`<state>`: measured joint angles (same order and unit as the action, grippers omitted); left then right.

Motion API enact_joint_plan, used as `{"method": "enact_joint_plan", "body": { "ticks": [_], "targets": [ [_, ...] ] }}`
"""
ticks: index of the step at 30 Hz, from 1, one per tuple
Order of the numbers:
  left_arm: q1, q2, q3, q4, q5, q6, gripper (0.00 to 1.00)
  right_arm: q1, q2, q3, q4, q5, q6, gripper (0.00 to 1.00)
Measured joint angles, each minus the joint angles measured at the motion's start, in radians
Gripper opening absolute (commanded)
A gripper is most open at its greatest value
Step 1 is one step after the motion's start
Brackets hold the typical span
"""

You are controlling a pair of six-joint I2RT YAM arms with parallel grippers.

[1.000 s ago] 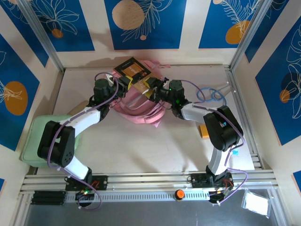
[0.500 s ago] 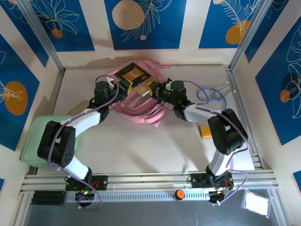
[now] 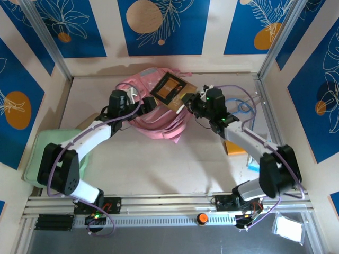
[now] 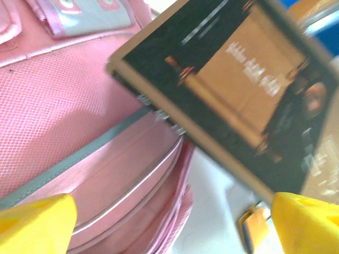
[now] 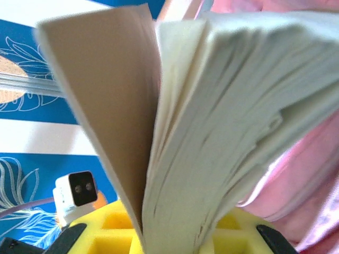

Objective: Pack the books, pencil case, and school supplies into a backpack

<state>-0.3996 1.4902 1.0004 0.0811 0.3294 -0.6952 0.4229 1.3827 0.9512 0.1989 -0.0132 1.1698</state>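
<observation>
On the far half of the pale bench, the right fingers clamp the edge of a thin brown book with a dark cover picture. The book is tilted over the pink fabric backpack. The left fingers are spread wide and empty above the backpack, just beside the book.

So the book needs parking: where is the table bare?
Bare: the middle table stretch between the pink fabric backpack and the near metal rail. Crowded: around the backpack and brown thin book, and by the orange block at right.
</observation>
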Motion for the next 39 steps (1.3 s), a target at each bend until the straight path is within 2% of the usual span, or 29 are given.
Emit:
{"method": "enact_joint_plan", "body": {
  "ticks": [6,13,21,24,26,34,39],
  "targets": [
    [-0.088,0.013,0.110,-0.193,-0.079,0.253,1.00,-0.049,-0.126,-0.013,-0.165,0.097,-0.148,0.00],
    [-0.177,0.177,0.351,-0.387,-0.209,0.491,0.99,-0.129,-0.191,-0.032,-0.307,0.173,-0.230,0.00],
    [-0.225,0.489,0.668,-0.665,-0.406,0.661,0.75,-0.153,-0.209,-0.035,-0.372,0.181,-0.247,0.00],
    [-0.227,0.564,0.728,-0.733,-0.443,0.693,0.62,-0.159,-0.215,-0.035,-0.383,0.181,-0.246,0.00],
    [-0.227,0.594,0.750,-0.766,-0.457,0.708,0.55,-0.164,-0.217,-0.035,-0.388,0.182,-0.246,0.00],
    [-0.238,0.673,0.848,-0.853,-0.533,0.756,0.40,-0.168,-0.222,-0.035,-0.404,0.180,-0.246,0.00],
    [-0.252,0.678,0.863,-0.868,-0.569,0.769,0.20,-0.168,-0.222,-0.035,-0.412,0.180,-0.244,0.00]
  ]
}}
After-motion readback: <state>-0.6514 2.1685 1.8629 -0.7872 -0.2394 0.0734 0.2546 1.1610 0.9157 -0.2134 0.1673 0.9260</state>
